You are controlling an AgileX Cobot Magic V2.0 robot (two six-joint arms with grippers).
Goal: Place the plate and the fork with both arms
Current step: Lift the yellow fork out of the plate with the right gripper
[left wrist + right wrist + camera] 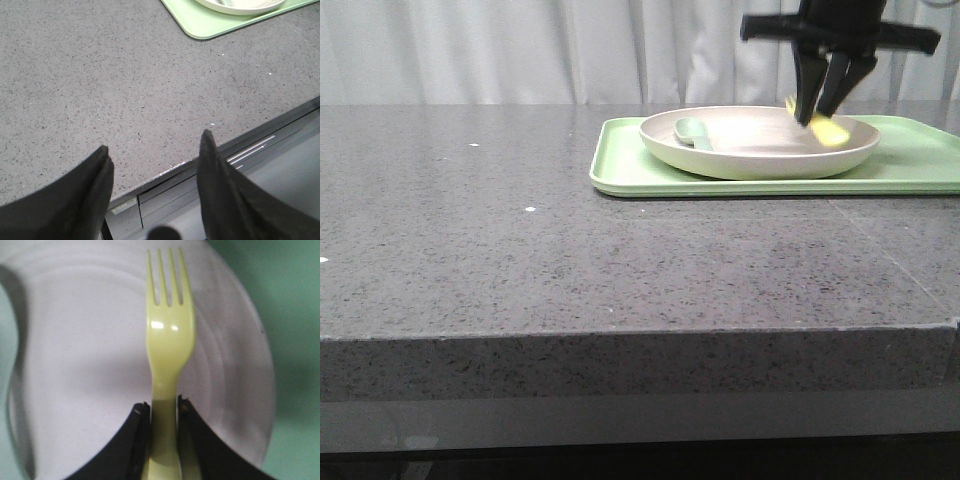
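Observation:
The cream plate [750,150] rests on the light-green tray [920,165] at the back right of the table. My right gripper [820,112] hangs over the plate's right side, shut on the pale-yellow fork [828,130]. In the right wrist view the fork [169,340] juts out from between the fingers [137,430], tines pointing away over the plate [75,365]. My left gripper [154,150] is open above the table's near edge, holding nothing, with only a corner of the tray [200,22] and plate [240,6] in its view.
A grey-green spoon [694,132] lies in the plate's left side. The dark speckled tabletop [520,240] stretches left and forward of the tray. The table's front edge [200,160] runs under the left gripper. A white curtain hangs behind.

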